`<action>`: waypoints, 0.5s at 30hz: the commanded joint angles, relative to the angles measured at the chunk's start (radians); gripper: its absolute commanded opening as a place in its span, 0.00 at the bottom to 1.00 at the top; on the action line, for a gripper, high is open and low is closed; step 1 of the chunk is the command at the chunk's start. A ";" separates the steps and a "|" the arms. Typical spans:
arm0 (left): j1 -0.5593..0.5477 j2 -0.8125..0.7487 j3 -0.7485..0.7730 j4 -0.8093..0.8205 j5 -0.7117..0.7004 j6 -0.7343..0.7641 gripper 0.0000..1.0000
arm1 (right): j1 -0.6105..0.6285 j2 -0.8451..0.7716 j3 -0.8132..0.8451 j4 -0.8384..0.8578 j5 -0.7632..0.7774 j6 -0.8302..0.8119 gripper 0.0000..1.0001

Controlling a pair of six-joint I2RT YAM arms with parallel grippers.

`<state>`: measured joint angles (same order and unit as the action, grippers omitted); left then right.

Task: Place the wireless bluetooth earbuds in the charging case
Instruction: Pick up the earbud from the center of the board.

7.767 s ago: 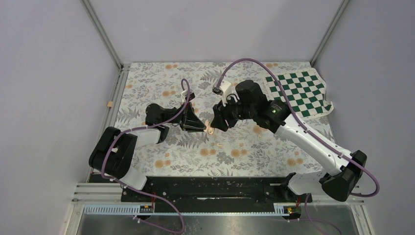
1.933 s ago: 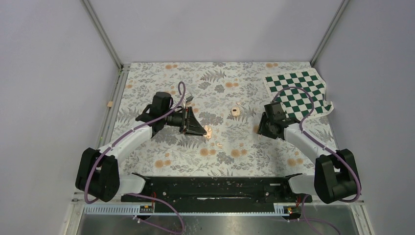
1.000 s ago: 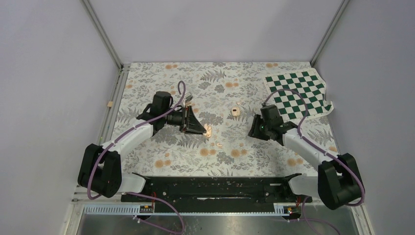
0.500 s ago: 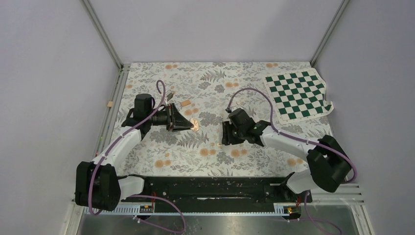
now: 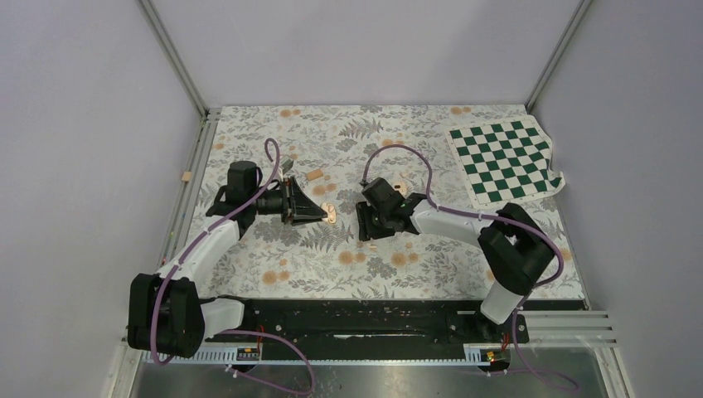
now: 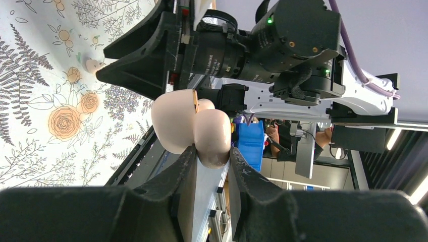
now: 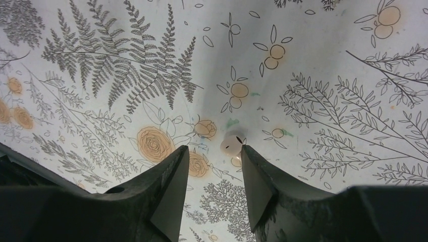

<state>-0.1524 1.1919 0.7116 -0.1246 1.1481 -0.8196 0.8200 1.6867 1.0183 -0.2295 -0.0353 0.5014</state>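
Firmly closed, the left gripper (image 6: 208,154) pinches the case (image 6: 176,123) between its fingers (image 6: 185,169). The case's two rounded shells meet at a thin seam, and the wrist view does not show whether the lid is open. From above, the case (image 5: 330,213) sticks out of the left gripper's tip toward the middle of the table. The right gripper (image 7: 212,154) stands partly open, low over the floral cloth (image 7: 323,60), with nothing between its jaws. One earbud (image 7: 231,144) lies on the cloth right at the tip of one finger (image 7: 255,174), at the edge of the gap; whether they touch I cannot tell. In the top view that earbud (image 5: 372,245) is a pale speck just on the near side of the right gripper (image 5: 367,230). The two grippers face each other, near but apart. A tan block (image 5: 313,175) lies just beyond the left gripper, and a green checkered mat (image 5: 506,162) sits at the far right corner, well apart from both.
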 commanded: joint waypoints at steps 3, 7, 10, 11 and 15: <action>0.014 -0.017 -0.009 0.055 0.044 0.003 0.00 | 0.016 0.059 0.048 -0.038 0.030 -0.019 0.48; 0.016 -0.010 -0.007 0.061 0.052 0.005 0.00 | 0.026 0.076 0.047 -0.056 0.071 -0.015 0.45; 0.018 -0.009 -0.007 0.063 0.055 0.007 0.00 | 0.034 0.072 0.040 -0.066 0.094 -0.008 0.43; 0.017 -0.008 -0.007 0.063 0.055 0.007 0.00 | 0.040 0.071 0.041 -0.071 0.103 -0.008 0.42; 0.017 -0.011 -0.012 0.069 0.056 0.004 0.00 | 0.063 0.075 0.054 -0.097 0.142 -0.009 0.41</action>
<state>-0.1406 1.1923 0.7094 -0.1093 1.1690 -0.8196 0.8551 1.7592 1.0321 -0.2882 0.0402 0.4946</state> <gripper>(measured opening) 0.247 0.414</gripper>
